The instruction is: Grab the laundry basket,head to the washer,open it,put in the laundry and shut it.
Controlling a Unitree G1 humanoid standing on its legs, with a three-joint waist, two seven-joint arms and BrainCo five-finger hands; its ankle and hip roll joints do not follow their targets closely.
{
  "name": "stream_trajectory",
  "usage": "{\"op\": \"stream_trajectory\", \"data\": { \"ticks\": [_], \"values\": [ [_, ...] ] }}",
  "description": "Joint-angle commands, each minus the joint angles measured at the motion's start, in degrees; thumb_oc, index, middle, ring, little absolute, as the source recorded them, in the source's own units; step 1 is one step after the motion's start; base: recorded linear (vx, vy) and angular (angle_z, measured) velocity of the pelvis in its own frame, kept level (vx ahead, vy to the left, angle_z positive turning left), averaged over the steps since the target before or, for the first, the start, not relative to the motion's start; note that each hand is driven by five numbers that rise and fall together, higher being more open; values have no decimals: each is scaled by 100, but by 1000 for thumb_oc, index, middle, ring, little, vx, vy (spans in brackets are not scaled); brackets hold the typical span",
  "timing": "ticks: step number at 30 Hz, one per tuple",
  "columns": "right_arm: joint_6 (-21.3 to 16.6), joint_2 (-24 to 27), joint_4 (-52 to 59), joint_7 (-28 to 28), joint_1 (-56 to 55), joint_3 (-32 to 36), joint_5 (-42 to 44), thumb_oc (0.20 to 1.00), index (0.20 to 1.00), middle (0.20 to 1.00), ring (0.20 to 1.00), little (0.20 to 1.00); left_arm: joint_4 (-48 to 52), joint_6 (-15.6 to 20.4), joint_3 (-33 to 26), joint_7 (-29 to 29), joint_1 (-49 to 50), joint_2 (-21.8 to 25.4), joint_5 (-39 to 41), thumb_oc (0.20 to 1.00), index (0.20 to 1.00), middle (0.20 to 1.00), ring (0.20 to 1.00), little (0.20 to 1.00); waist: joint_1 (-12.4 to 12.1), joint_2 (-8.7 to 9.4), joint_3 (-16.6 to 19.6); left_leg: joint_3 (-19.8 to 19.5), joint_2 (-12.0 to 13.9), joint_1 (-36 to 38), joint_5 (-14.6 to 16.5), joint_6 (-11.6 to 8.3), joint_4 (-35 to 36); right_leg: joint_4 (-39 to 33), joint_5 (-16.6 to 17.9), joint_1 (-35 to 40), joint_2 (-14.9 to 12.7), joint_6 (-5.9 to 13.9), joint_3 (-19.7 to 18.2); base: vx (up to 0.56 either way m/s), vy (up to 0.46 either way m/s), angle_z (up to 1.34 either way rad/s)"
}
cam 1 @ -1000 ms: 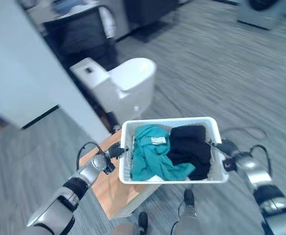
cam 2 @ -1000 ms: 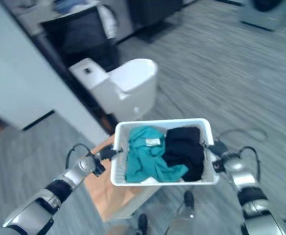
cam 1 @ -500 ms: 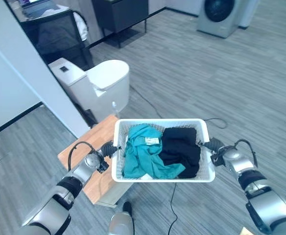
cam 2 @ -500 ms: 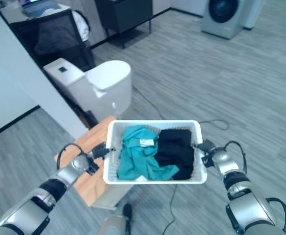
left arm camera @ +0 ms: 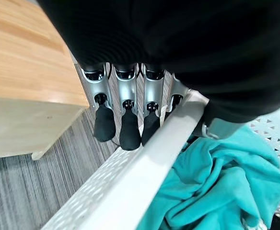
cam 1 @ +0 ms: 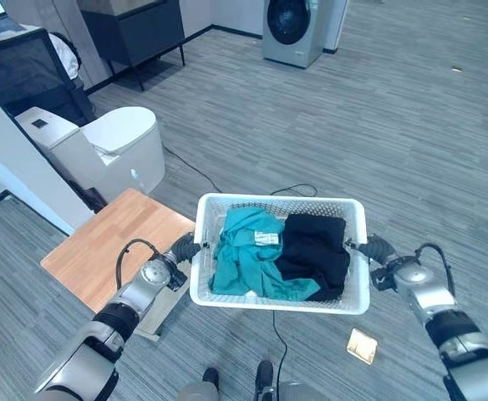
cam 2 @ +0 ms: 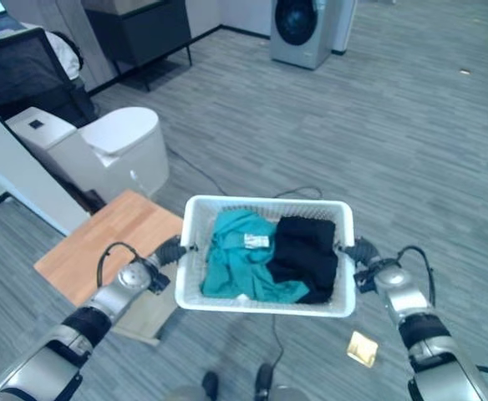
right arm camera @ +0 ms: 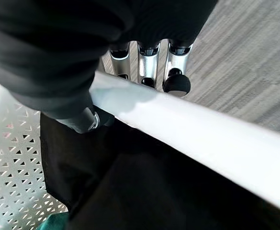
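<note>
Between your two hands, the white perforated plastic laundry basket (cam 1: pixel 357 219) hangs above the grey wood-grain floor (cam 1: pixel 411 125), its long axis running from one hand to the other. Your left hand (cam 1: pixel 182 248) grips the short rim on your left: its fingers (left arm camera: pixel 123 129) run down the outer wall while the thumb hooks inside. Your right hand (cam 1: pixel 373 249) clamps the opposite rim the same way, fingers (right arm camera: pixel 176 82) outside, thumb over the edge. Inside the basket, a teal crumpled cloth (cam 1: pixel 246 261) lies on the left-hand side, touching a black garment (cam 1: pixel 317 249) on the right. Far ahead stands the grey front-loading washer (cam 1: pixel 292 29).
</note>
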State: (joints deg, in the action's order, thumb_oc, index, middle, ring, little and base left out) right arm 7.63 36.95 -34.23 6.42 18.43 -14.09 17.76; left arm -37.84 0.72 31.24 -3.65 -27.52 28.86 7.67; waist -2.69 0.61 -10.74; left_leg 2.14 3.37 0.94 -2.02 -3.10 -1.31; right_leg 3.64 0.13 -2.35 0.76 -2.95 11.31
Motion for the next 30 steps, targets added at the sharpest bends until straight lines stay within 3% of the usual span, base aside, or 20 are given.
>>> {"op": "stream_trajectory", "data": {
  "ticks": [1, 9, 17, 20, 22, 23, 24, 26, 30],
  "values": [
    [-436, 235, 174, 131, 77, 346, 411, 200, 200, 200, 200, 200, -209, 173, -289, 92, -130, 198, -194, 200, 200, 200, 200, 200, -235, -20, 649, -52, -52, -449, 210, 22, -299, 288, -544, 556, -751, 910, -340, 10, 1, -23],
    [-460, 206, 145, 107, 23, 403, 283, 200, 200, 200, 200, 200, -173, 188, -301, 83, -83, 189, -281, 200, 200, 200, 200, 200, -262, -49, 686, -4, 35, -307, 60, -27, -17, 17, -452, 676, -753, 941, -323, -2, -14, -11],
    [-497, 436, 230, 56, -52, 517, 313, 200, 200, 200, 200, 200, -407, 158, -135, 124, -442, 92, -283, 200, 200, 200, 200, 200, -188, -36, 531, -135, 298, -516, -318, -231, 18, -76, -502, 702, -502, 798, -275, -25, -107, 7],
    [-503, 485, 437, 62, -165, 565, 434, 200, 200, 200, 200, 200, -367, 122, -140, 102, -529, 102, -279, 200, 200, 200, 200, 200, -148, 43, 386, -162, 524, -710, -310, -272, -397, -39, -555, 751, -352, 685, -286, 1, -169, 18],
    [-494, 511, 555, 69, -213, 578, 477, 200, 200, 200, 200, 200, -301, 106, -153, 100, -542, 117, -261, 200, 200, 200, 200, 200, -155, 86, 298, -211, 523, -836, -308, -262, -738, -3, -555, 771, -325, 642, -304, 24, -152, 14],
    [-500, 582, 841, 79, -315, 640, 549, 200, 200, 200, 200, 200, -185, 94, -200, 89, -518, 119, -210, 200, 200, 200, 200, 200, -194, 139, 157, -272, 390, -1075, -299, -198, -1262, 76, -563, 782, -305, 591, -311, 76, -205, 8],
    [-507, 631, 990, 72, -394, 703, 595, 200, 200, 200, 200, 200, -136, 102, -227, 109, -488, 119, -188, 200, 200, 200, 200, 200, -205, 158, 125, -209, 336, -1221, -272, -164, -1342, 93, -588, 792, -308, 588, -257, 123, -140, 11],
    [-520, 661, 1240, 69, -447, 780, 674, 200, 200, 200, 200, 200, -61, 119, -260, 105, -477, 131, -153, 200, 200, 200, 200, 200, -292, 179, 81, -190, 231, -1589, -349, -168, -1114, 120, -682, 831, -285, 607, -277, 171, -38, 0],
    [-575, 591, 1512, 18, -532, 799, 761, 200, 200, 200, 200, 200, 107, 115, -281, 99, -466, 157, -108, 200, 200, 200, 200, 200, -424, 217, 36, -8, 311, -1965, -553, -210, -348, 220, -923, 971, -236, 635, -308, 210, 3, -5]
  ]
}}
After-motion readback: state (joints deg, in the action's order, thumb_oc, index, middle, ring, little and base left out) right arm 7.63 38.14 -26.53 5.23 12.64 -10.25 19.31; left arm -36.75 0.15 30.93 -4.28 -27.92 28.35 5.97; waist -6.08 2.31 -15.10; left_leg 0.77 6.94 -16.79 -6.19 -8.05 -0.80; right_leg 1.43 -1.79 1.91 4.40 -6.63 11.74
